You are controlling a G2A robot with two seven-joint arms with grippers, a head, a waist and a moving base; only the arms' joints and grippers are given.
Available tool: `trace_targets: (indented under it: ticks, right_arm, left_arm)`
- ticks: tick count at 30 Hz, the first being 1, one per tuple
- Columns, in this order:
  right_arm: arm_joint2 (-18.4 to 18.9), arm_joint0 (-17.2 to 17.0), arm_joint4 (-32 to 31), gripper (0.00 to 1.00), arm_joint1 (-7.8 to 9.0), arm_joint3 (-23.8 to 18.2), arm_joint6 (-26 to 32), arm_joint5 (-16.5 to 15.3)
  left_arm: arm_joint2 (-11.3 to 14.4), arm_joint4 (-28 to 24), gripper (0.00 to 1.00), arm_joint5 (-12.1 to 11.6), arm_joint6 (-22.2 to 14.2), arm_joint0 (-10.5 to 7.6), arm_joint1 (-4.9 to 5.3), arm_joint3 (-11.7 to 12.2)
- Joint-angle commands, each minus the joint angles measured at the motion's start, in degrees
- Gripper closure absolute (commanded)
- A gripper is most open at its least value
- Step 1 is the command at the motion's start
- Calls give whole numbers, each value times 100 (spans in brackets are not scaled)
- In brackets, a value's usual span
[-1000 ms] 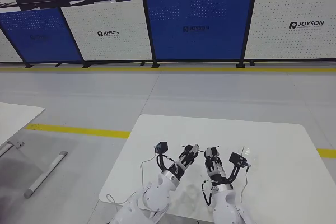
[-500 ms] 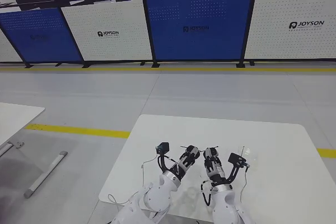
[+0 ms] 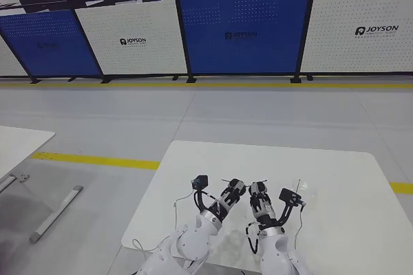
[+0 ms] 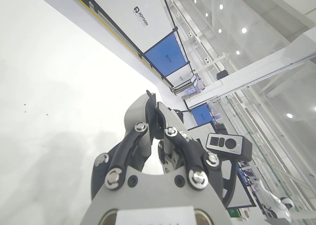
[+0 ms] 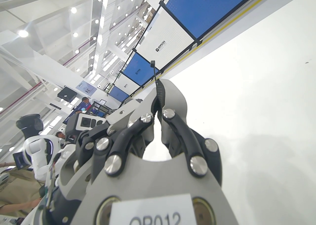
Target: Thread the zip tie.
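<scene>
Right wrist view is showing the right pincer (image 5: 159,85) clamping the black zip tie (image 5: 153,71), its length running toward 12 o'clock in the air, head leading, while the left pincer (image 4: 153,103), at its 9 o'clock, is pressing together.

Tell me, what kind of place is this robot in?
Probably a big factory hall or robot lab: blue and white partition panels, a yellow floor line, high ceiling lights, and another white robot in the background.
</scene>
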Motion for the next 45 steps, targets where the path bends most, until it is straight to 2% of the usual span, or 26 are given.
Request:
trace_targets:
  ticks: [1,14,16,17,19,21,23,25,34,38,39,40,45]
  right_arm:
    - [-5,0,5,100,0,-5,25,1]
    - [-15,-32,28,100,-3,-58,45,26]
    - [-12,-46,38,70,-1,-70,20,-30]
    - [-8,-55,30,63,1,-71,7,-48]
    - [-1,-72,10,56,5,-78,-23,-82]
    - [16,-89,13,56,7,-91,-71,-95]
    - [32,-102,22,60,9,-96,-100,-112]
    - [55,-115,36,58,11,-104,-137,-130]
    - [123,-152,24,78,21,-157,-203,-119]
    - [144,-148,6,80,25,-195,-190,-78]
    - [151,-145,11,85,25,-200,-181,-69]
    - [157,-139,16,100,25,-198,-175,-63]
    - [155,-120,37,100,21,-164,-177,-71]
  left_arm:
    - [-15,15,100,-33,-18,11,4,-6]
    - [-65,40,100,-3,-95,64,14,-56]
    - [-68,38,100,13,-95,68,13,-57]
    - [-71,34,100,21,-94,68,13,-53]
    - [-78,34,100,35,-97,63,12,-38]
    - [-86,19,100,61,-99,54,10,-17]
    - [-86,12,100,74,-98,50,8,-14]
    - [-91,3,100,86,-91,47,6,-12]
    - [-98,-8,100,119,-97,28,-1,2]
    - [-89,22,100,121,-135,26,0,-2]
    - [-89,21,100,125,-147,24,0,-8]
    - [-90,19,100,128,-155,23,0,-10]
    - [-107,-1,100,131,-155,24,-2,-23]
